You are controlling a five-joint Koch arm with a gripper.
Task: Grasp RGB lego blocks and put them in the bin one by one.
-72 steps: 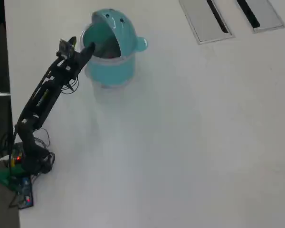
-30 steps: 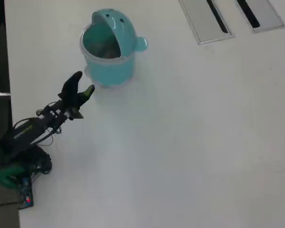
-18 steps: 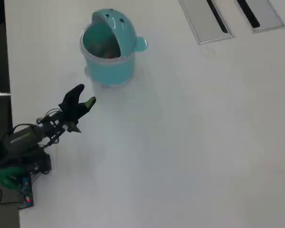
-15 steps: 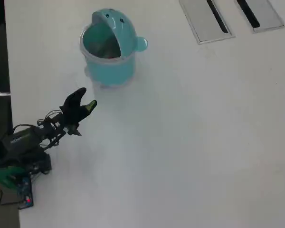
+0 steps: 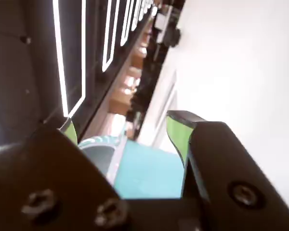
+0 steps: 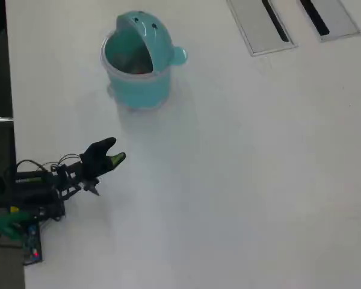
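The claw (image 6: 115, 150) hangs low over the white surface (image 6: 246, 180), folded near the arm's base, its green-tipped jaws parted with nothing between them; the wrist view shows clear space there, with the teal bin (image 5: 149, 168) beyond. The bin (image 6: 137, 66) stands well apart from the claw, toward the top of the overhead view, mouth open. No lego blocks lie on the surface; something dim sits inside the bin, too unclear to name. Such tiny hard plastic cubes would likely be light and slick, best pinched squarely across two flat sides.
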